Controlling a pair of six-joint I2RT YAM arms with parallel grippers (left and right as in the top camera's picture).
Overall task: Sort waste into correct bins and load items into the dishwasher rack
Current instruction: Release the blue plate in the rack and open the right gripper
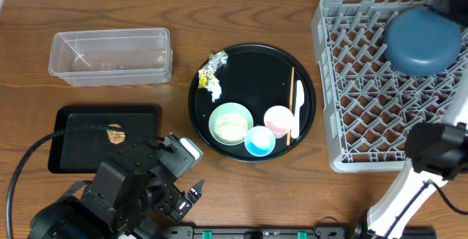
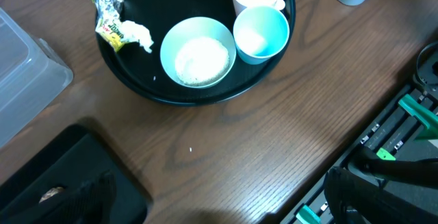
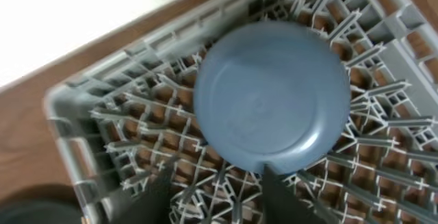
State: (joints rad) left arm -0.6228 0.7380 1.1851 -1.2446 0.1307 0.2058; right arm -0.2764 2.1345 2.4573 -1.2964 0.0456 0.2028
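Note:
A dark blue plate [image 1: 423,42] [image 3: 274,94] lies upside down on the grey dishwasher rack [image 1: 365,122]. My right gripper [image 3: 217,172] hangs over its near rim, open, with only rack pegs between the fingers. The round black tray [image 1: 256,71] carries a pale green bowl [image 1: 231,123] [image 2: 198,51] of white grains, a light blue cup [image 1: 259,140], a pink cup [image 1: 278,119], a white knife [image 1: 298,104], chopsticks [image 1: 292,104] and foil with yellow wrapper [image 1: 212,67] [image 2: 109,5]. My left gripper [image 1: 196,172] is wide open over bare table.
The clear tub [image 1: 58,56] stands at the back left. A shallow black rectangular tray [image 1: 80,158] in front of it holds a brown lump [image 1: 115,134]. The left arm's base and cable fill the front left corner.

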